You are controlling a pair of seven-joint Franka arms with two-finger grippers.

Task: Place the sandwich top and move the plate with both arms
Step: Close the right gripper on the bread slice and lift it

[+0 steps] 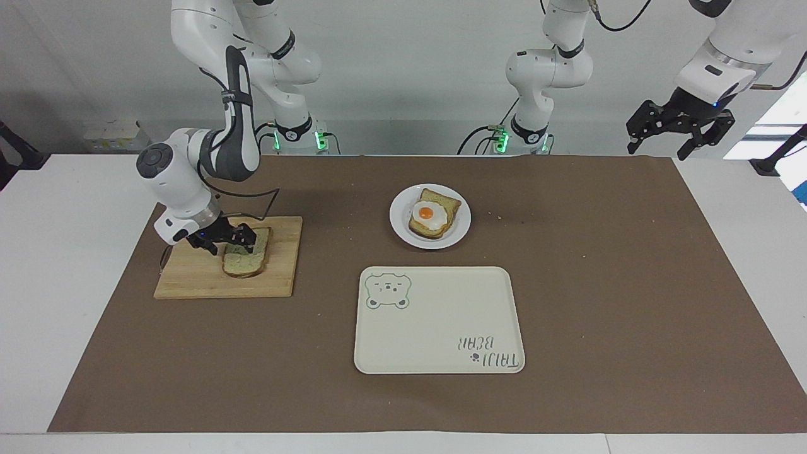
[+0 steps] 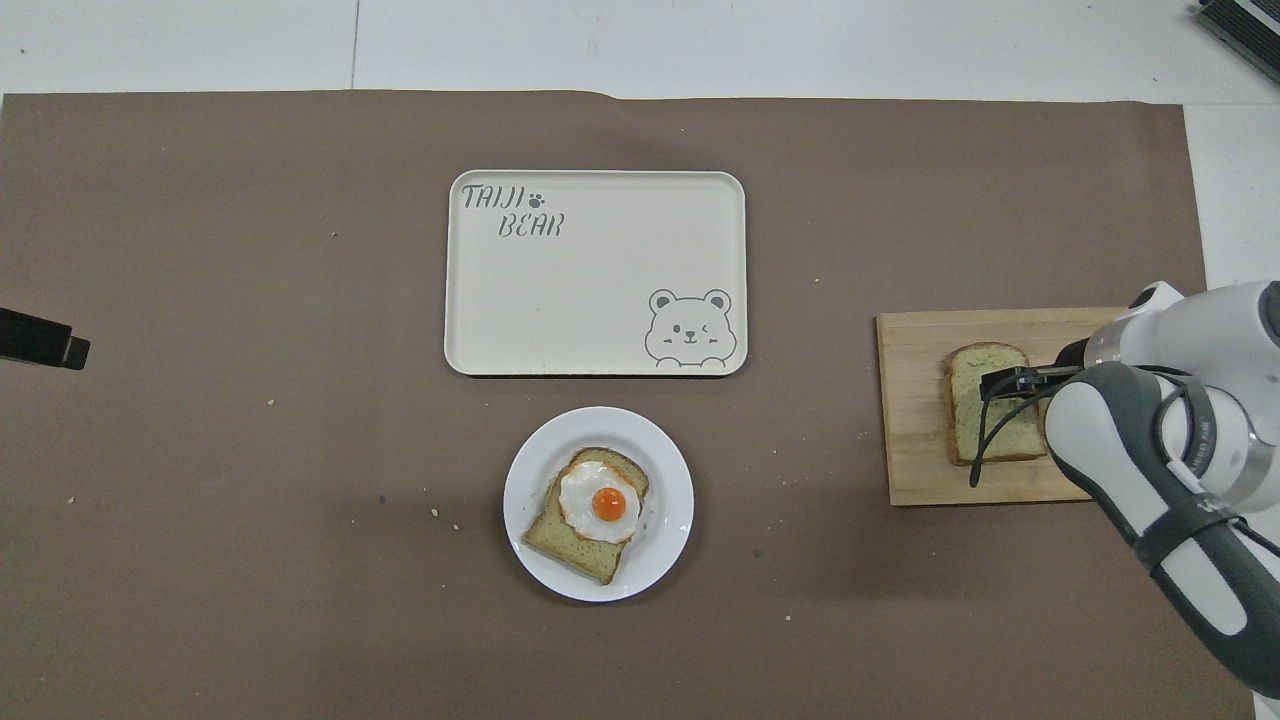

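The sandwich top (image 1: 246, 261) (image 2: 985, 430), a plain pale slice, lies flat on a wooden board (image 1: 202, 282). My right gripper (image 1: 227, 242) (image 2: 1003, 381) is low over the middle of the slice, open, with nothing lifted. The white plate (image 1: 397, 222) (image 2: 524, 500) sits mid-table and carries toast with a fried egg (image 1: 432, 214). My left gripper (image 1: 679, 131) waits, open and empty, high over the left arm's end of the table.
A cream tray (image 1: 441, 328) (image 2: 595, 300) with a bear drawing lies just farther from the robots than the plate. Brown paper (image 1: 630, 265) covers the table and carries scattered crumbs. The board (image 2: 915, 420) lies at the right arm's end.
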